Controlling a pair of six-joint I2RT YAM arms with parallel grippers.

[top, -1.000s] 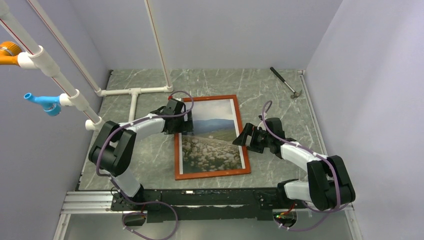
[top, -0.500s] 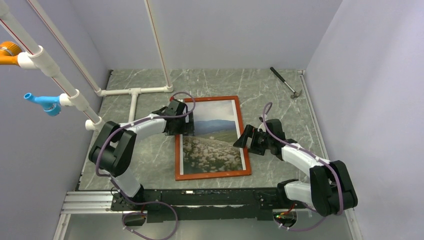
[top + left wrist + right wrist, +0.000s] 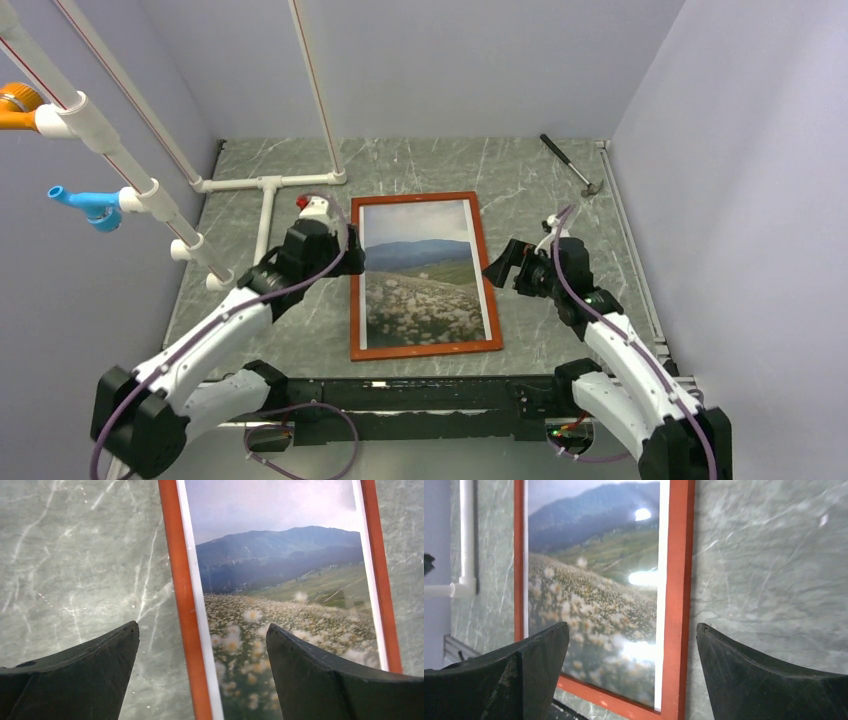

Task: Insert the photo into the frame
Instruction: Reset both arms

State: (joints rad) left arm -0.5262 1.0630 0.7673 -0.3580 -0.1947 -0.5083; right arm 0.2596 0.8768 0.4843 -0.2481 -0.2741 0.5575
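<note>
The photo (image 3: pixel 420 275) lies picture side up inside the frame (image 3: pixel 425 350), flat on the table (image 3: pixel 560 210). Its long axis runs straight away from the arm bases, with the sky at the far end and the meadow at the near end.

At the far left, white pipes (image 3: pixel 268 200) rest on the table, well clear of the work. Next comes the left end effector (image 3: pixel 340 255), empty with its fingers spread wide, just beside the far half of the frame's left rail. In the left wrist view that end effector (image 3: pixel 201 626) straddles this rail, one finger over bare table and the other over the meadow. A narrow white margin of the print lies inside each long rail, and the print seems to sit squarely in the opening, so the placing looks done or nearly so.

The right end effector (image 3: pixel 505 270) is also spread and empty. It sits just off the middle of the right rail, and from its own camera (image 3: pixel 634 625) it frames that rail in the same way. A hammer (image 3: pixel 570 165) lies well apart at the far right corner.

Both arms flank the long sides about equally closely. Any final press or nudge would act across the short axis, with the left arm better placed for the far end.
</note>
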